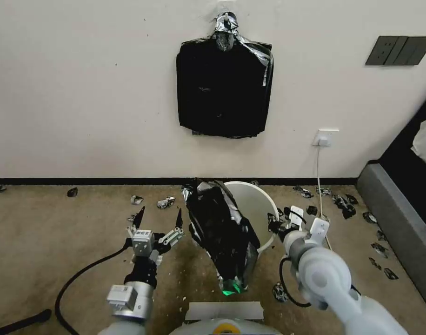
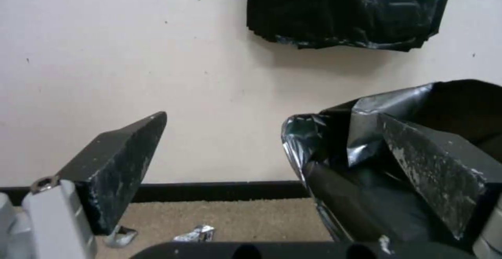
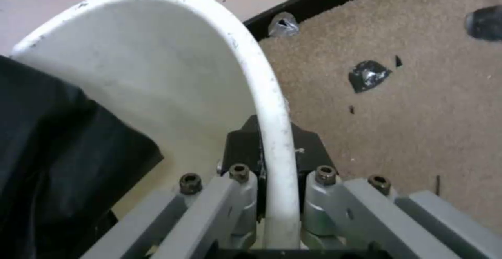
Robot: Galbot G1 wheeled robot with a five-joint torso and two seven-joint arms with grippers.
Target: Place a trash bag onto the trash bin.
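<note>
My left tool (image 1: pixel 158 222) hangs wide open beside the trash bag (image 1: pixel 222 232), holding nothing. My right tool (image 3: pixel 277 161) pinches the rim of the trash bin (image 1: pixel 255 204). The bag drapes over the bin's left side only. Next, I think, it needs pulling across the whole rim.

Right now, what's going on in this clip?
The robot is fitting a bag on a bin standing on carpet by the wall. The right claw is shut on the bin's rim, one finger inside and one outside. The left claw is open beside the bag, holding nothing. The bag hangs over the bin's left side and down its outer wall; the right half of the rim is bare. A bundle of bags hangs on the wall above, and scraps litter the carpet.
</note>
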